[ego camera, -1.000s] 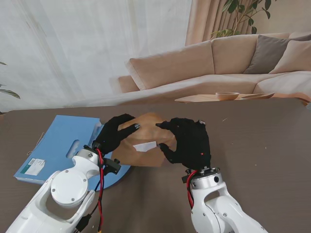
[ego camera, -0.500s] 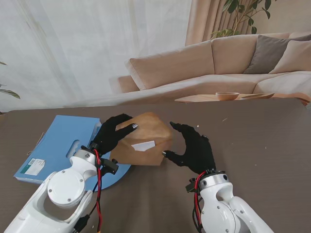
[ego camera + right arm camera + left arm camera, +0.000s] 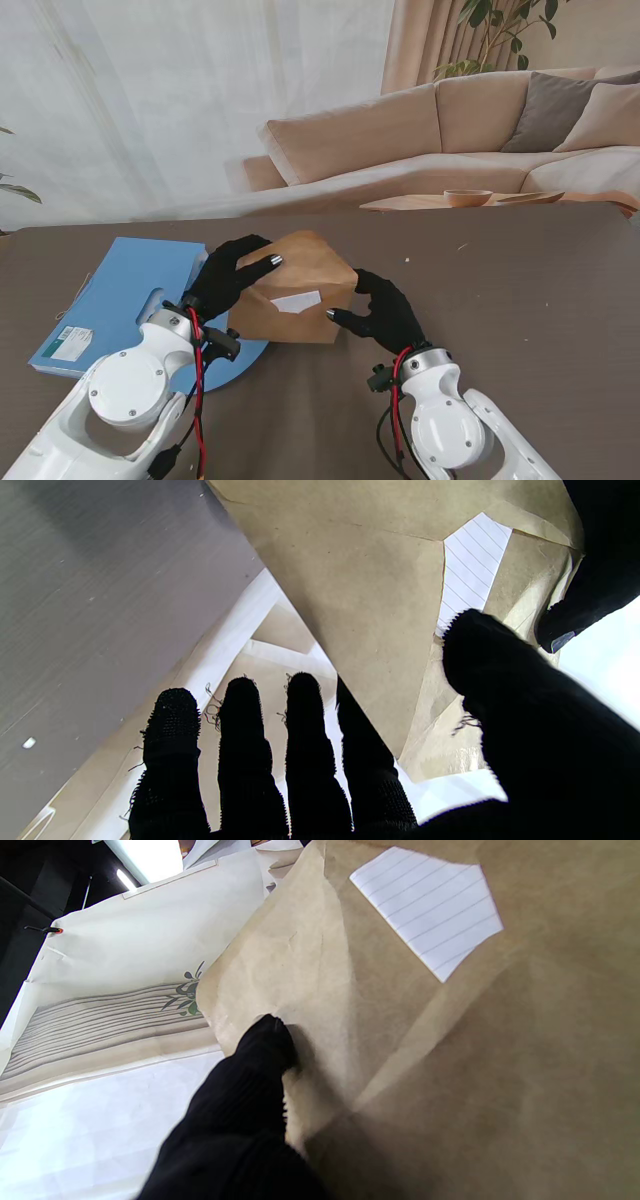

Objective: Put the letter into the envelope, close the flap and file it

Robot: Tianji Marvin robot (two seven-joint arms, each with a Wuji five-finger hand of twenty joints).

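We hold the envelope [image 3: 300,290] in our left robot hand, raised off the counter [image 3: 520,290].

Our left robot hand [image 3: 228,278] pinches the envelope's left edge, one finger [image 3: 267,1040] pressed on the brown paper. Our right robot hand [image 3: 382,310] has its fingers [image 3: 240,740] spread, thumb at the right edge; we cannot tell if it grips. The letter [image 3: 296,300], lined paper, shows under the partly folded flap. A blue folder [image 3: 130,300] lies beside our left robot hand.

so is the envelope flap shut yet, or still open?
Not fully shut. A patch of lined letter still shows between the flaps of the brown envelope, held by left hand.
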